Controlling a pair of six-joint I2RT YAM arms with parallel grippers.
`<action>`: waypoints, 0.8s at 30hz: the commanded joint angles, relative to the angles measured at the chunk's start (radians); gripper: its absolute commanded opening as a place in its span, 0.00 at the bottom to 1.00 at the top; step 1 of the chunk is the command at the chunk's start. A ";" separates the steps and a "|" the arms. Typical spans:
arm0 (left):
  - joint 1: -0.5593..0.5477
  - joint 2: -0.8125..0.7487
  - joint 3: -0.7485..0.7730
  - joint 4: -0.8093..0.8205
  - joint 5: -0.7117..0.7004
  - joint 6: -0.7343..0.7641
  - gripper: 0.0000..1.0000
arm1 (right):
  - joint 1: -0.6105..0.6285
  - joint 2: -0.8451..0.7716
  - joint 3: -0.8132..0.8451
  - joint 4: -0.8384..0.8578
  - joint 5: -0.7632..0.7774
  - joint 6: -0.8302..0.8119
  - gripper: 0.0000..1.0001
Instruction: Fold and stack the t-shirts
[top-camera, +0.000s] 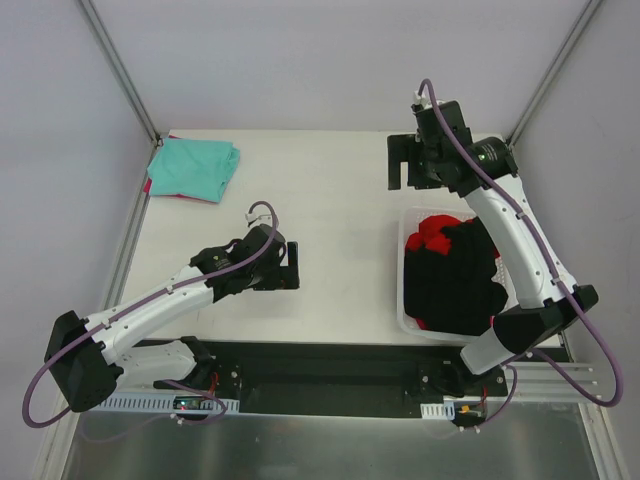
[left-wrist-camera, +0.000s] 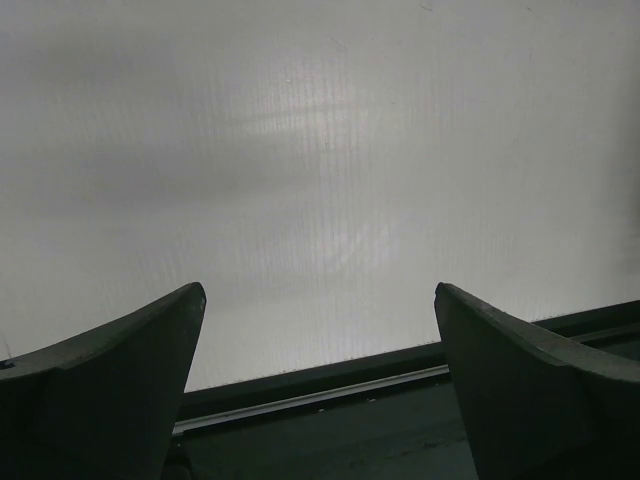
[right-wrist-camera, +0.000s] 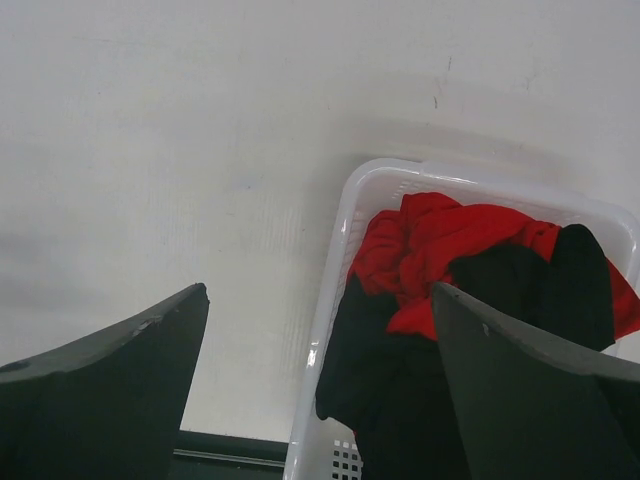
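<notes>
A folded teal t-shirt (top-camera: 194, 168) lies at the table's far left corner, with a strip of pink cloth (top-camera: 178, 196) showing under its near edge. A white basket (top-camera: 409, 218) at the right holds a crumpled black t-shirt (top-camera: 455, 285) and a red t-shirt (top-camera: 432, 233). The right wrist view shows the same black t-shirt (right-wrist-camera: 420, 400) and red t-shirt (right-wrist-camera: 440, 240) in the basket (right-wrist-camera: 335, 300). My right gripper (top-camera: 408, 163) hangs open beyond the basket's far end, holding nothing. My left gripper (top-camera: 292, 267) stands open over bare table near the middle, empty.
The white table (top-camera: 320, 200) is walled by pale panels at the back and sides. A black rail (top-camera: 330, 375) with both arm bases runs along the near edge. In the left wrist view only the bare table (left-wrist-camera: 320, 180) and that rail (left-wrist-camera: 400, 400) show.
</notes>
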 joint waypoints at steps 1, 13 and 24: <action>-0.016 -0.004 0.017 0.002 0.007 -0.015 0.99 | -0.006 -0.049 -0.026 0.027 -0.010 -0.005 0.96; -0.016 0.003 0.023 0.002 0.011 -0.007 0.99 | -0.006 -0.086 -0.052 0.007 -0.012 0.004 0.96; -0.018 0.026 0.078 -0.001 0.053 0.054 0.99 | -0.016 -0.293 -0.365 -0.033 0.065 0.084 0.96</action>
